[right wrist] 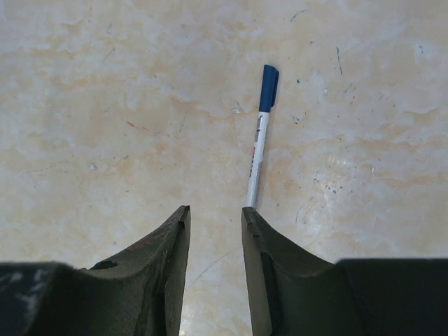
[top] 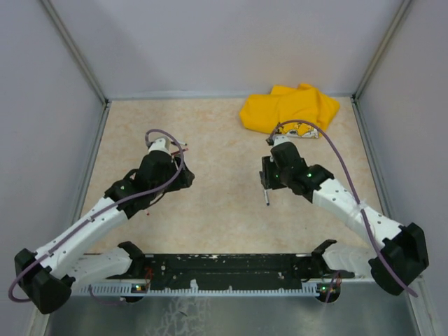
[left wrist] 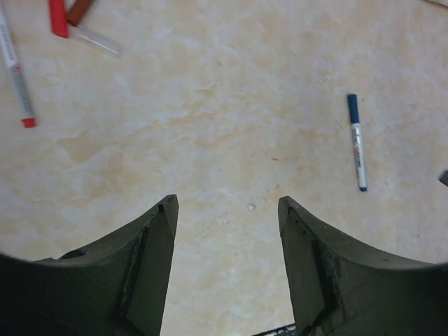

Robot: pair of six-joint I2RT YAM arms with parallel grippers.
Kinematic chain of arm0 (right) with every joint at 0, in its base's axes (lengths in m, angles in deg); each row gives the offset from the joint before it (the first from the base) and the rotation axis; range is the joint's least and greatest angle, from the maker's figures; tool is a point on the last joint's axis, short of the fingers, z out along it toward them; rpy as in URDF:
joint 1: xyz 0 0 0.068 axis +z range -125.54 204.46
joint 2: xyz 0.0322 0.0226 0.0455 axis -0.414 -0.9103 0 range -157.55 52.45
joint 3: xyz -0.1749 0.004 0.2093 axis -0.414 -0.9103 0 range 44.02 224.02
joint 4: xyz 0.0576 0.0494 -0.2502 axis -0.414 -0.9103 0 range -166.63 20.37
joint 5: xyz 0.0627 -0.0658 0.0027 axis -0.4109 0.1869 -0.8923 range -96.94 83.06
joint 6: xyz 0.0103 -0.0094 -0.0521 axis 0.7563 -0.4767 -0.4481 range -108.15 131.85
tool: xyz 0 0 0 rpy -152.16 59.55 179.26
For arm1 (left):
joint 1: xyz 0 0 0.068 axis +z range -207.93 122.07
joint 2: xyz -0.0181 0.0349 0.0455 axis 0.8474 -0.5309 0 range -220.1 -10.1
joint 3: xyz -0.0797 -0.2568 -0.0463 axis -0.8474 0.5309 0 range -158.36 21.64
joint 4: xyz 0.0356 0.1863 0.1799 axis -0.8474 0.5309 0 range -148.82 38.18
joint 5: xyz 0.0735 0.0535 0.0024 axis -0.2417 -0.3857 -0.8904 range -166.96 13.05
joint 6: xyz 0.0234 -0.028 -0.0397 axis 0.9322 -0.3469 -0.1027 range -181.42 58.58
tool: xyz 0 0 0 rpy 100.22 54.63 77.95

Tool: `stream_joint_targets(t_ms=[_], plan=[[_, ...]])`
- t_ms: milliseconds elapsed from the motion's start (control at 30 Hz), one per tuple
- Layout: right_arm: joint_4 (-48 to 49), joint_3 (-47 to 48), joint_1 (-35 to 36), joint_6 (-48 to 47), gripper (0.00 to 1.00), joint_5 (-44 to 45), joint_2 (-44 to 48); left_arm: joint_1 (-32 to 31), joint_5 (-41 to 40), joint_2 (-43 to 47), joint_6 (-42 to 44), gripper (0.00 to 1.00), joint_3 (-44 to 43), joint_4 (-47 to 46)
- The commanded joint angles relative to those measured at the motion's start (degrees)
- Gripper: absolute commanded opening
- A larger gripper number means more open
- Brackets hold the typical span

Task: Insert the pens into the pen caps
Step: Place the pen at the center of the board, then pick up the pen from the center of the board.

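Note:
A white pen with a dark blue cap (right wrist: 259,140) lies on the beige table just beyond my right gripper (right wrist: 215,211), which is open and empty. The pen's lower end is hidden behind the right fingertip (right wrist: 246,213). The same pen shows in the top view (top: 266,197) and in the left wrist view (left wrist: 357,143). My left gripper (left wrist: 227,204) is open and empty over bare table. At its far left lie a white pen with a red end (left wrist: 15,73), a red cap (left wrist: 58,17), a dark red piece (left wrist: 78,10) and a pale barrel (left wrist: 98,40).
A crumpled yellow cloth (top: 290,108) lies at the back right of the table. Grey walls (top: 42,140) enclose the table on three sides. A black rack (top: 224,269) runs along the near edge between the arm bases.

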Motion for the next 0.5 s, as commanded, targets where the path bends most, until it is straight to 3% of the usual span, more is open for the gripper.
stream_joint_targets(t_ms=[0,200,467], plan=[[-0.5,-1.1,-0.4,-1.0,0.36,-0.3,5.6,4.9,-0.7,-1.9,4.1,0.64,-3.1,5.0],[0.4,-4.8,-0.4,-0.6,0.36,-1.3,7.9,10.7,-5.6,-5.0,1.7,0.64,-1.7,8.3],[0.6,-6.8,-0.4,-1.0,0.36,-1.9,8.7,24.5,0.0,-8.6,2.8,0.63,2.8,3.8]])
